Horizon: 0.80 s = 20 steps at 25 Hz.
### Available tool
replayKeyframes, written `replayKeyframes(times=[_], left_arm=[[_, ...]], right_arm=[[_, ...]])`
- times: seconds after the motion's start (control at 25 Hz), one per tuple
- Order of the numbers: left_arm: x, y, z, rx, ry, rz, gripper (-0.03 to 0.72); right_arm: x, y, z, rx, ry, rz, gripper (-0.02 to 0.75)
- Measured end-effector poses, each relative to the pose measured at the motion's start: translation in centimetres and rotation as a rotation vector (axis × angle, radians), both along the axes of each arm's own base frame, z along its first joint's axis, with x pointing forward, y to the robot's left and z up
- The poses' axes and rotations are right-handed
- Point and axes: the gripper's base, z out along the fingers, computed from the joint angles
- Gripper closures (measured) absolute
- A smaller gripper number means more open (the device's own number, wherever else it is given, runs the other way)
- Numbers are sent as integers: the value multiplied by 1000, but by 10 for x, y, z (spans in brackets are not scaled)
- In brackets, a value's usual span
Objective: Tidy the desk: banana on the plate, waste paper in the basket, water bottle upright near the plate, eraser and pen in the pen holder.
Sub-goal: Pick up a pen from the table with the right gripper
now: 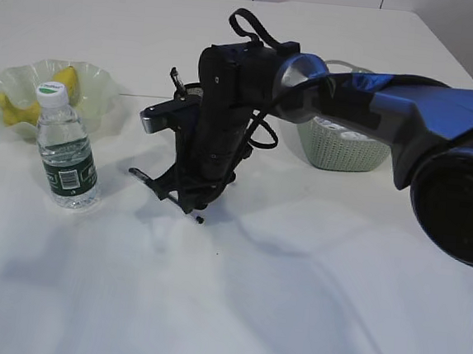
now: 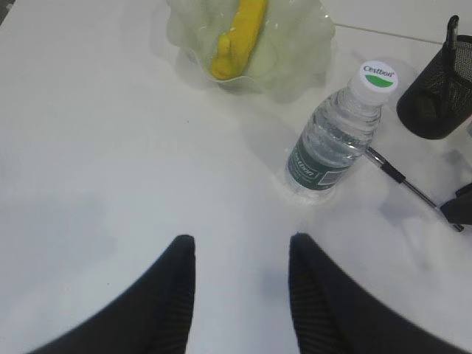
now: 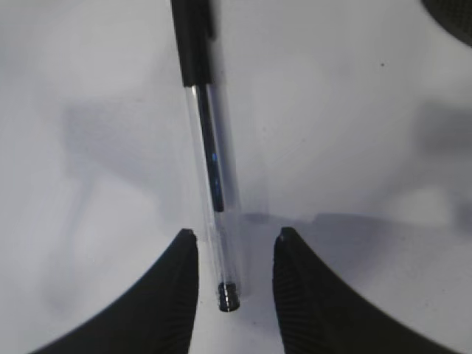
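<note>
Black right fingers [image 3: 234, 295] angled down, straddling pen [image 3: 210, 158], left fingers [image 2: 240, 295] spread

Desk [image 1: 291, 314]: plain white, smooth, matt with a soft sheen. Plate [image 1: 103, 91]: translucent pale-green glass, glossy, ruffled rim. Banana [image 2: 240, 33]: yellow skin, dull. Bottle [image 1: 66, 158]: clear glossy plastic, ribbed; dark green printed label, white cap. Pen holder [image 2: 441, 92]: black wire mesh, matt. Basket [image 1: 346, 153]: sage-green plastic, perforated weave-look walls, matt. Pen [image 3: 210, 162]: clear plastic barrel, black grip section, small dark metal-looking end. Right gripper [image 3: 234, 295] fingers [image 3: 173, 295]: black, matt, finely ribbed inner faces. Right arm shell [image 1: 441, 112]: glossy blue plastic.
</note>
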Motion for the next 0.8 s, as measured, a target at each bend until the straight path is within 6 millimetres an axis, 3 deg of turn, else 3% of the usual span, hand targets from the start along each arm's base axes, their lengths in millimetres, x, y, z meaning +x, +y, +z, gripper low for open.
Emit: replayKeyframes(times=[0.8], left_arm=[[0,0,0,0,0,0,390]], right_arm=[[0,0,-6,-7,12,-7,475]])
